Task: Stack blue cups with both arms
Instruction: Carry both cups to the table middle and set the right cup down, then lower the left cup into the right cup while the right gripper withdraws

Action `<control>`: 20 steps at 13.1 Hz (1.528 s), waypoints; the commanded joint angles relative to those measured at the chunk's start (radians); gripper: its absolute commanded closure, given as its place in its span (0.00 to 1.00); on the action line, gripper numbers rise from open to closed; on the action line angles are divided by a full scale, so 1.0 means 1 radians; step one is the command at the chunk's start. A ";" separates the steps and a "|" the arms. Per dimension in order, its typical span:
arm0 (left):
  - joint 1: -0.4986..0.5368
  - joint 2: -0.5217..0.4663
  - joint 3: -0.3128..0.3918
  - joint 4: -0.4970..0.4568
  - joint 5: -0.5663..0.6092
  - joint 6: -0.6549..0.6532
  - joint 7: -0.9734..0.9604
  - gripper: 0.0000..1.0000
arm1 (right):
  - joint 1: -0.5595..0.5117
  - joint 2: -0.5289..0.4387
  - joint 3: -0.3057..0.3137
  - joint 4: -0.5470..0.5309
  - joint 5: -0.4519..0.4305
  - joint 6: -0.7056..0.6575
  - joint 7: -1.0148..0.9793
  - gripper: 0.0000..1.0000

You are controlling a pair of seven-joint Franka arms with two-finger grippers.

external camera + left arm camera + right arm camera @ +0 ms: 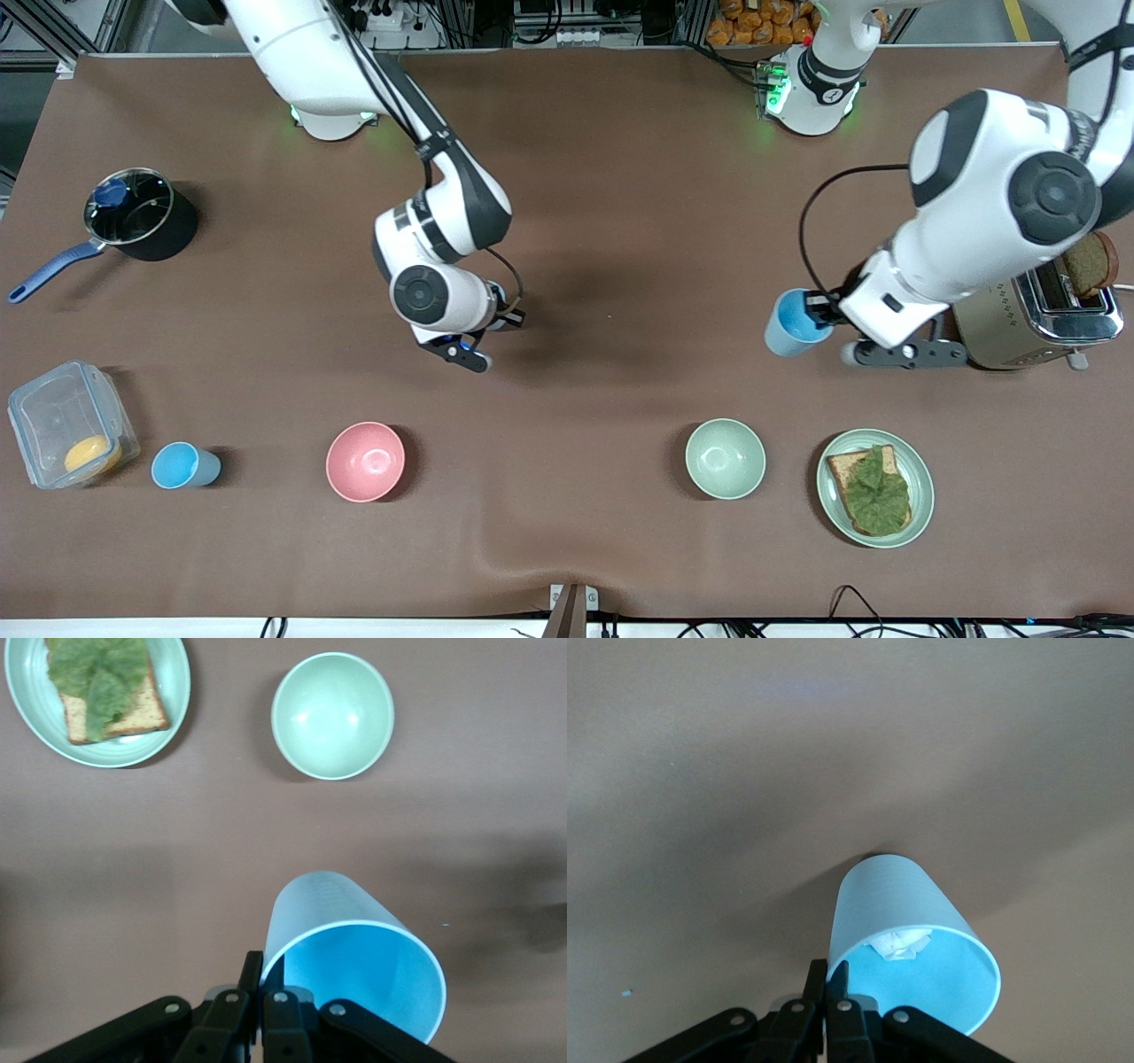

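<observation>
- Pale green round plate point(923, 496) with leaf-topped toast lies lowest in frame, at the left arm's end; not a task item.
- Free light-blue tapered plastic cup point(184, 465) stands upright, low in frame, at the right arm's end.
- Right gripper point(830, 979), mid-frame, pinches the second light-blue cup point(912, 930) by its rim.
- Left gripper point(263, 970), over bare table, grips the tilted third light-blue cup point(354, 948) likewise, probably leaving its body clear for nesting.

Open lane down the middle of the table

Bare brown tabletop point(611, 266) lies between the two arms; nearer the front camera, pink bowl point(365, 461) and pale green bowl point(725, 458) flank a gap, and the toaster point(1036, 323) crowds the left arm's end.
</observation>
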 commanded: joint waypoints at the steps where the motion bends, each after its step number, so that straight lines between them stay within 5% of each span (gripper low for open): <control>1: -0.022 0.029 0.001 0.058 0.001 -0.024 -0.030 1.00 | 0.007 0.023 -0.013 0.035 0.023 -0.006 0.018 0.93; 2: -0.030 0.031 0.001 0.058 -0.002 -0.024 -0.037 1.00 | 0.004 0.023 -0.013 0.035 0.022 -0.009 0.018 0.33; 3: -0.050 0.033 0.001 0.058 -0.002 -0.024 -0.072 1.00 | 0.003 0.017 -0.013 0.040 0.019 -0.012 0.015 0.00; 9: -0.260 0.137 0.001 0.173 -0.003 -0.013 -0.479 1.00 | -0.098 -0.067 -0.035 0.186 -0.024 -0.266 -0.026 0.00; 14: -0.522 0.304 0.013 0.209 0.006 0.264 -0.929 1.00 | -0.224 -0.156 -0.038 0.181 -0.159 -0.467 -0.282 0.00; 20: -0.706 0.399 0.094 0.238 0.003 0.393 -1.081 1.00 | -0.390 -0.343 -0.061 0.057 -0.222 -0.477 -0.453 0.00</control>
